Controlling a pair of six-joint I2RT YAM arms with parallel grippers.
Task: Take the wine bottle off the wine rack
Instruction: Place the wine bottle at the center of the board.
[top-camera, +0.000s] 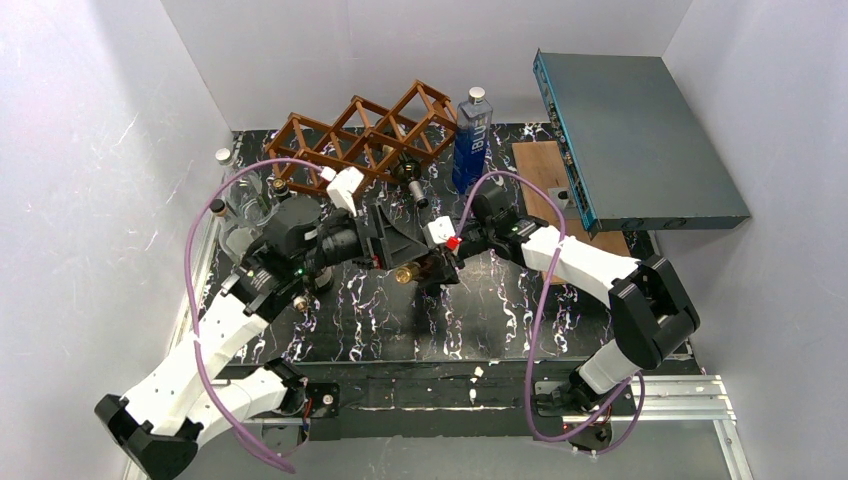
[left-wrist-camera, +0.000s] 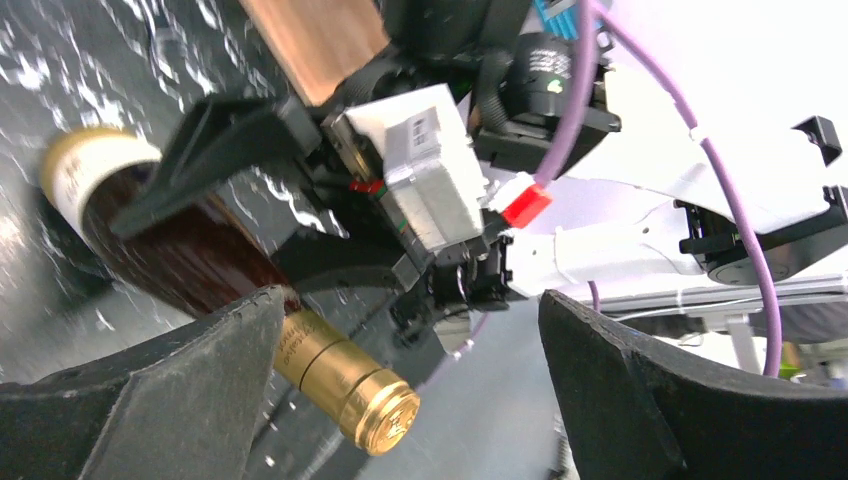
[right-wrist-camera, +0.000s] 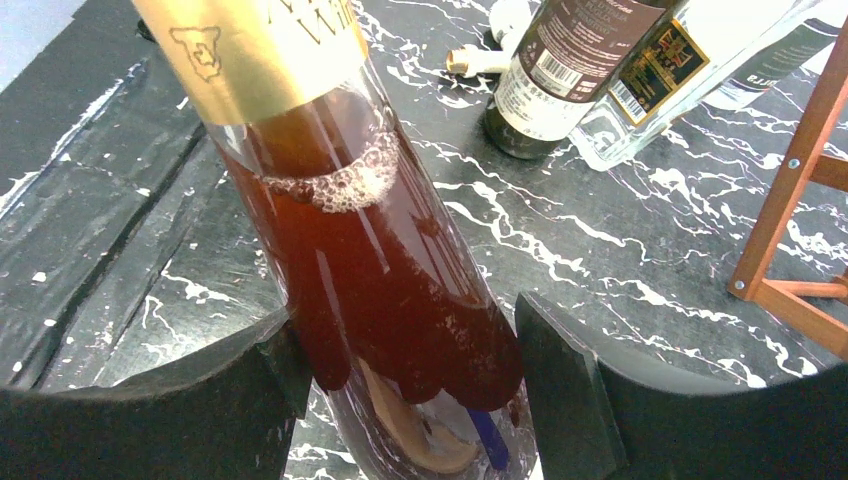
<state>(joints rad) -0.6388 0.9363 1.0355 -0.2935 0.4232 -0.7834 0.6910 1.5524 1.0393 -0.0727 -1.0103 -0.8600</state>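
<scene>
The wine bottle (right-wrist-camera: 385, 270), clear glass with red-brown liquid and a gold foil neck, lies tilted between the fingers (right-wrist-camera: 235, 395) of my right gripper (right-wrist-camera: 400, 385), which is shut on its body. In the top view the bottle (top-camera: 412, 271) hangs over the middle of the table, in front of the wine rack (top-camera: 365, 135) and apart from it. My left gripper (left-wrist-camera: 410, 310) stands wide open around the gold cap (left-wrist-camera: 385, 420). One left finger (left-wrist-camera: 200, 385) sits beside the neck. The other finger is well clear.
Another bottle (top-camera: 410, 175) sticks out of the rack's front. A blue bottle (top-camera: 472, 140) stands to the rack's right, beside a wooden board (top-camera: 545, 165) and a teal box (top-camera: 640, 140). Several bottles (right-wrist-camera: 600, 70) stand at the table's left, near the rack's leg (right-wrist-camera: 790, 190).
</scene>
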